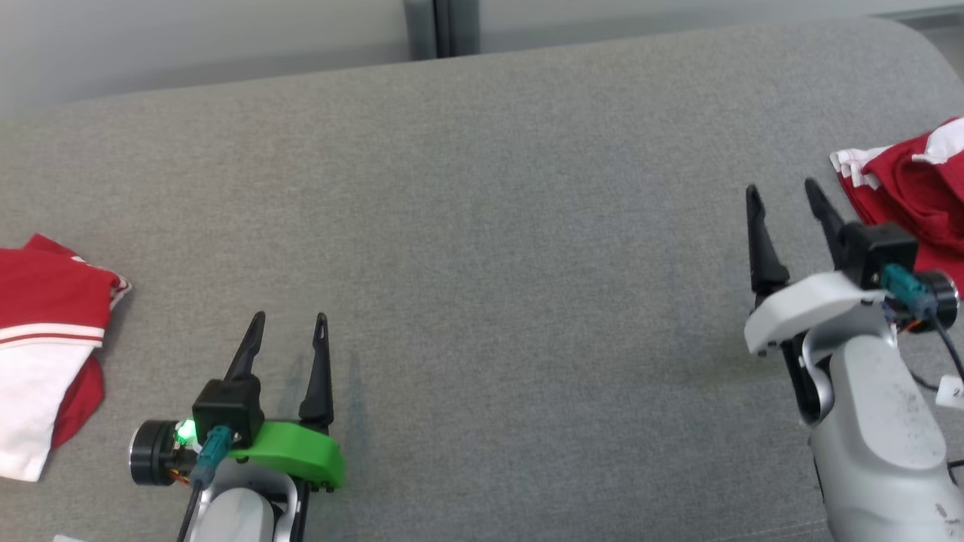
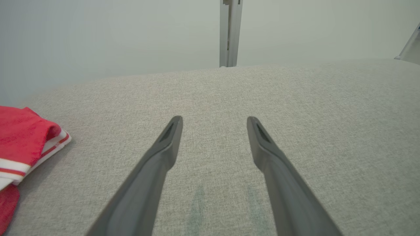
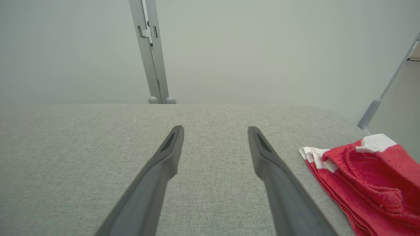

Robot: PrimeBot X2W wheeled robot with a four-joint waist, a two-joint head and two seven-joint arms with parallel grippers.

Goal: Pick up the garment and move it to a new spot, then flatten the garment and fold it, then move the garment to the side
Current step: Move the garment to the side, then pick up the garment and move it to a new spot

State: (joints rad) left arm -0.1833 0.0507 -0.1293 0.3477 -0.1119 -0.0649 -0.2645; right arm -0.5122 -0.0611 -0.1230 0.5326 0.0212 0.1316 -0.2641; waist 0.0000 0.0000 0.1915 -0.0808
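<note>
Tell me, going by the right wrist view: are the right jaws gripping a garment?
No, the right jaws stand open and empty, with the garment lying apart to their side.

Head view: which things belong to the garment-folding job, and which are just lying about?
Job: loosely lying red-and-white garment at the left edge, probably; left gripper, open; right gripper, open; grey fabric surface.
Lying about: folded-looking red-and-white garment at the right edge, seemingly already done; grey metal post behind.

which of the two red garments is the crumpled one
The left garment, beside the left gripper: it lies loose and uneven, with a broad white panel. The right garment looks folded, in layers with white edges.
</note>
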